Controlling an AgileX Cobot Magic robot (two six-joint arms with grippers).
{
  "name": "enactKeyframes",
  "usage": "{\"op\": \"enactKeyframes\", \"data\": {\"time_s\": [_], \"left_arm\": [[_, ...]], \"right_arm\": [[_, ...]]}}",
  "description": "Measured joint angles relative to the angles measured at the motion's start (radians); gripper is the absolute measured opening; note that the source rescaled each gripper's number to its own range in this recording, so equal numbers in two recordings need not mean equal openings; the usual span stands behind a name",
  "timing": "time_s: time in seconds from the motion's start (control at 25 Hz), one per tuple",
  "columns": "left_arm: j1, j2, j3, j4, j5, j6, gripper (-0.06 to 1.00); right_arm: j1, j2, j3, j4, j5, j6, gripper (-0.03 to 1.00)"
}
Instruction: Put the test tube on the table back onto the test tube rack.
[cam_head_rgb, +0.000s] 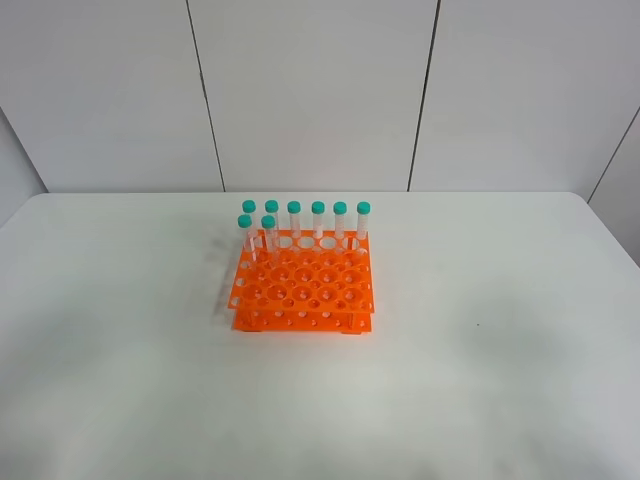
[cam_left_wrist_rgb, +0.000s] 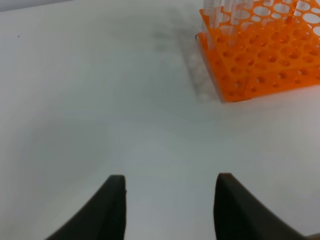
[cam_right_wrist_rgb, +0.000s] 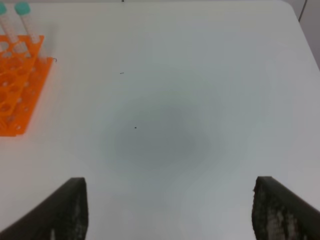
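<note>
Left gripper (cam_left_wrist_rgb: 171, 176) hangs released over bare table (cam_head_rgb: 500, 300), its dark tapered fingers apart with nothing between them. The right gripper (cam_right_wrist_rgb: 169, 180) is spread wider still and is equally empty. Neither shows in the high view.

No tube lies on the table in any view. Eight tubes (cam_head_rgb: 294, 220) stand upright in the rack (cam_head_rgb: 303, 285) at centre frame, six along its back row and two in the next row at its left. Which one was the loose tube I cannot tell.

By that count the task looks finished, so I see no grasp left to make; at most the arms need to hold clear of the rack.

The rack is glossy orange plastic, two-tiered, pierced by a grid of round holes. The tubes are slim and clear with teal screw caps. The table is matte white with rounded corners.
</note>
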Motion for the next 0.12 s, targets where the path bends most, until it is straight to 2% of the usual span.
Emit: {"op": "enactKeyframes", "data": {"time_s": [0.12], "left_arm": [[0.000, 0.000, 0.000, 0.000, 0.000, 0.000, 0.63]], "right_arm": [[0.000, 0.000, 0.000, 0.000, 0.000, 0.000, 0.87]]}}
